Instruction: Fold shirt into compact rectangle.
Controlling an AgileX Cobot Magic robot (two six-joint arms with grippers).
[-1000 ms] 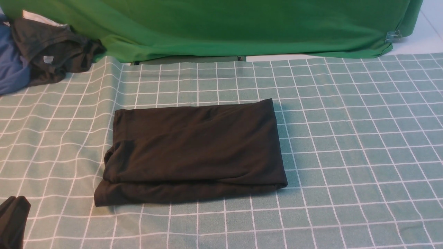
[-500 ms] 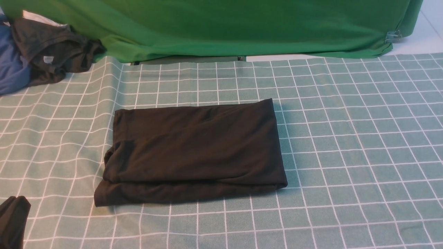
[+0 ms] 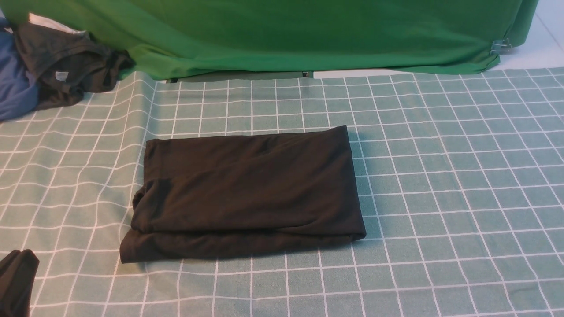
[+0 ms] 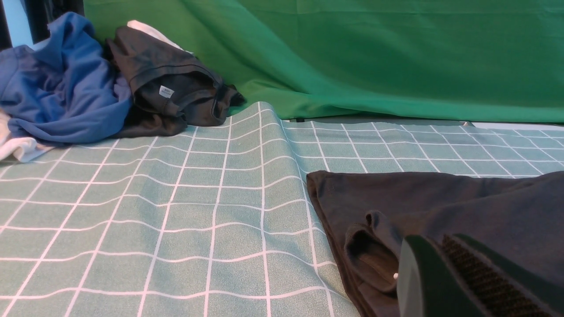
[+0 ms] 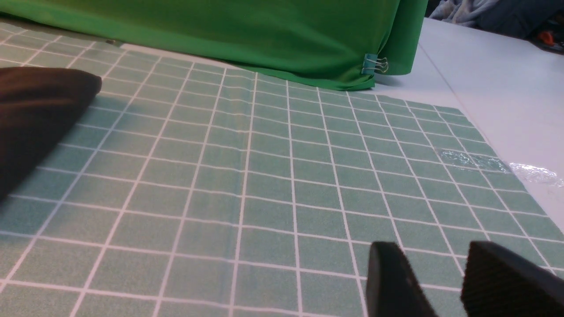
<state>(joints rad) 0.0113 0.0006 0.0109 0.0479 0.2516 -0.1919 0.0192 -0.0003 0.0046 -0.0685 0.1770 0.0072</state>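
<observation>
The black shirt [image 3: 246, 189] lies folded into a rectangle in the middle of the green checked tablecloth [image 3: 440, 176], with stacked layers along its near and left edges. No print or label shows. My left gripper [image 3: 20, 256] is shut and empty at the near left corner, apart from the shirt. In the left wrist view the left gripper [image 4: 434, 241] hangs just in front of the shirt's [image 4: 440, 202] layered corner. My right gripper [image 5: 432, 251] is open over bare tablecloth, with nothing between its fingers. The shirt's [image 5: 31, 105] end lies well off to its side.
A green backdrop cloth [image 3: 286, 35] hangs along the far edge, held by a binder clip [image 3: 500, 46]. A dark grey garment with a white tag [image 3: 66, 66] and a blue garment [image 3: 13, 88] are piled at the far left. Bare white table [image 5: 506, 88] borders the tablecloth's right side.
</observation>
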